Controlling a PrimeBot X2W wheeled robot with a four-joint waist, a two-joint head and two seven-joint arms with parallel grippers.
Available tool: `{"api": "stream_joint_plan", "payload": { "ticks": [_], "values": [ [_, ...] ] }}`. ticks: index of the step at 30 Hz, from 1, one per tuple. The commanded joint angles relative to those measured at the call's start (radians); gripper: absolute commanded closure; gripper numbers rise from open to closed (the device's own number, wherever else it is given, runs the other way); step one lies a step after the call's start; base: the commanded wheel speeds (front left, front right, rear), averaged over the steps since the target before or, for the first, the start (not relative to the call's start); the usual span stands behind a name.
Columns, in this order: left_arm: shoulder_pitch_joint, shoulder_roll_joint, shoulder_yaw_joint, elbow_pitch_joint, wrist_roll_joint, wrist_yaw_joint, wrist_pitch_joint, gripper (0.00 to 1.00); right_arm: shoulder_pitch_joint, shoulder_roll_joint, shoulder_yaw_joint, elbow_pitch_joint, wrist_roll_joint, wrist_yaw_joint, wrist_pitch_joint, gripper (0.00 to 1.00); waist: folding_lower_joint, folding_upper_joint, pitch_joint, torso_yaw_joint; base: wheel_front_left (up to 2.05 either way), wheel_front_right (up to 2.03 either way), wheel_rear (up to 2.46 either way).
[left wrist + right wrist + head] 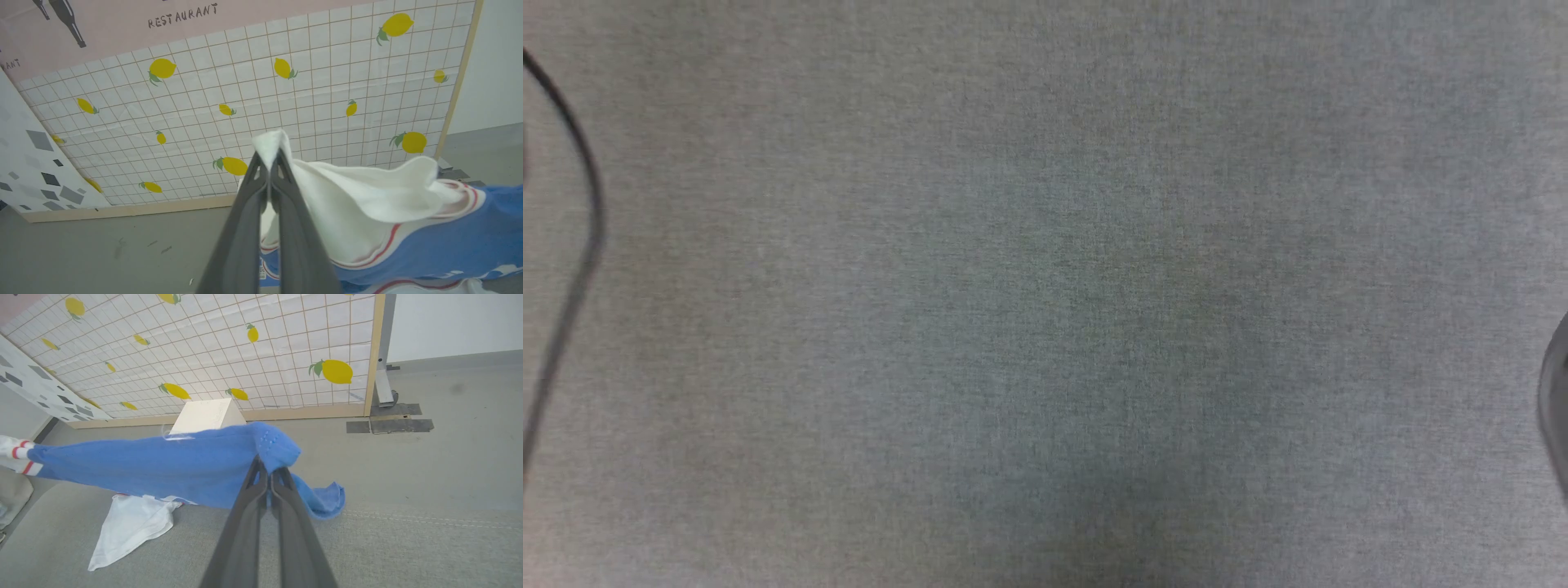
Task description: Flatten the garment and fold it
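Observation:
The garment (163,467), a bright blue shirt with white sleeves and red-striped trim, hangs stretched above the grey cloth surface (408,547). My right gripper (268,467) is shut on a bunched blue edge of it, and the blue cloth runs off to the left of that view. One white sleeve (130,524) droops onto the grey surface below. In the left wrist view my left gripper (269,163) is shut on a white sleeve (367,192) of the garment (449,245), with the striped trim and blue body to its right.
A lemon-patterned grid panel (286,102) stands behind, with a pink "RESTAURANT" banner (122,24) above it. A pale box (206,415) sits by the panel's foot. The head view shows plain grey cloth (1045,294) and a dark cable (580,212) at the left edge.

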Motion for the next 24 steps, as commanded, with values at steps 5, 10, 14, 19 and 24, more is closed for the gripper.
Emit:
{"api": "stream_joint_plan", "payload": {
  "ticks": [5, 10, 14, 19, 24],
  "values": [
    [0.181, -0.029, -0.022, 0.058, -0.033, -0.039, -0.074, 1.0, 0.224, -0.027, 0.079, -0.016, 0.118, -0.001, -0.07, 1.0, -0.0001, -0.0001, -0.122, 0.02, 0.0, 0.0, 0.0],
    [0.389, -0.058, -0.036, 0.089, -0.069, -0.059, -0.127, 1.0, 0.458, -0.061, 0.153, -0.035, 0.208, -0.001, -0.134, 1.0, -0.0001, -0.0001, -0.246, 0.026, 0.0, 0.0, 0.0],
    [0.587, -0.078, -0.039, 0.07, -0.106, -0.065, -0.151, 1.0, 0.649, -0.077, 0.205, -0.058, 0.279, -0.001, -0.176, 1.0, -0.0001, -0.0001, -0.352, 0.022, 0.0, 0.0, 0.0],
    [0.842, -0.109, -0.016, -0.031, -0.174, -0.042, -0.165, 1.0, 0.851, -0.106, 0.242, -0.092, 0.327, -0.001, -0.219, 1.0, -0.0001, -0.0001, -0.457, 0.015, 0.0, 0.0, 0.0],
    [1.068, -0.116, 0.008, -0.159, -0.239, 0.008, -0.152, 1.0, 1.003, -0.129, 0.225, -0.121, 0.353, -0.001, -0.244, 1.0, -0.0001, -0.0001, -0.523, 0.02, 0.0, 0.0, 0.0]
  ]
}}
